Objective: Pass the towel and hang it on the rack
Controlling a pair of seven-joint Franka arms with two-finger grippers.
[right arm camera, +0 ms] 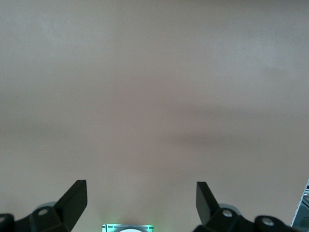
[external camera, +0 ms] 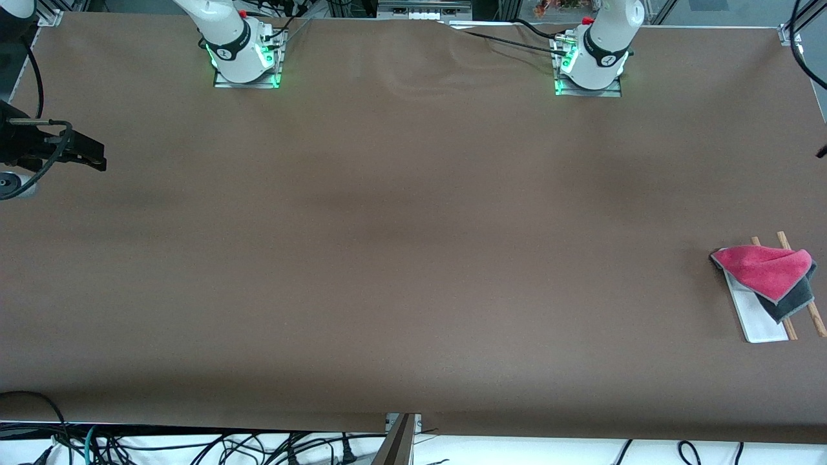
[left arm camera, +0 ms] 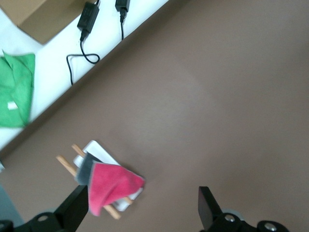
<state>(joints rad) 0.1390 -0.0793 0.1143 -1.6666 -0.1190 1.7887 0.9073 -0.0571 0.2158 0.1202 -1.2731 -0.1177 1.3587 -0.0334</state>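
Note:
The pink-red towel [external camera: 765, 268] with its dark grey reverse showing lies draped across the rack [external camera: 762, 326], over its white base and two wooden rods [external camera: 815, 316], at the left arm's end of the table. The left wrist view shows the towel [left arm camera: 108, 186] and the rack [left arm camera: 99, 152] well below my left gripper [left arm camera: 142, 193]. That gripper is open, holds nothing and hangs in the air beside them. My right gripper [external camera: 97, 158] waits at the right arm's end of the table. It is open [right arm camera: 141, 186] over bare brown table, nothing between its fingers.
Both arm bases [external camera: 245, 61] [external camera: 591, 64] stand along the table's edge farthest from the front camera. Off the table near the rack lie a green cloth [left arm camera: 17, 89], a cardboard box [left arm camera: 43, 17] and black cables [left arm camera: 79, 48]. More cables [external camera: 194, 449] hang below the near edge.

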